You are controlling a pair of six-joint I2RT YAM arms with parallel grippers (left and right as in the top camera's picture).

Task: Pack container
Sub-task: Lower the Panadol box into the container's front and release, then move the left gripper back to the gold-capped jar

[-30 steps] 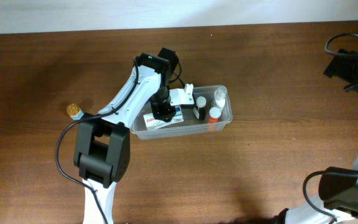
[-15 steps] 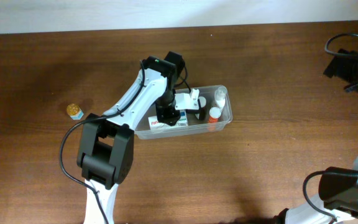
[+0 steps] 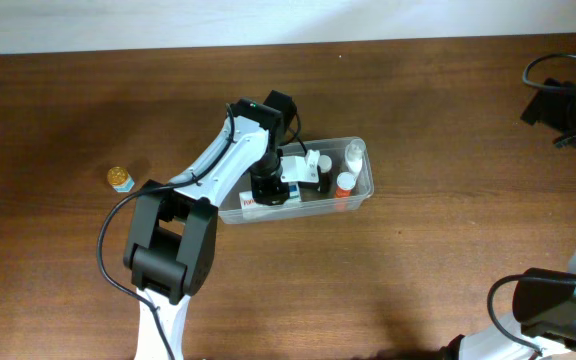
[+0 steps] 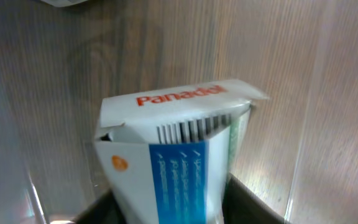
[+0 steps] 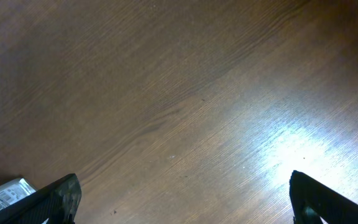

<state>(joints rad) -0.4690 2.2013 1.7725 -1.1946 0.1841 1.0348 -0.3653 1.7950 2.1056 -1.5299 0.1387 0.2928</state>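
My left claw point(image 4: 176, 208) has the Panadol box point(image 4: 179, 143) between its fingers; gripped or loose, I cannot tell. Around it sits the container point(image 3: 313, 209), mid-table, mouth up, long axis running 9 to 3 o'clock, bottles point(image 3: 345, 183) at its 3 o'clock end. My right claw point(image 5: 182, 200) gapes wide, holding nothing.

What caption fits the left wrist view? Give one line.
Panadol box between the jaws of the left gripper, inside the clear container.
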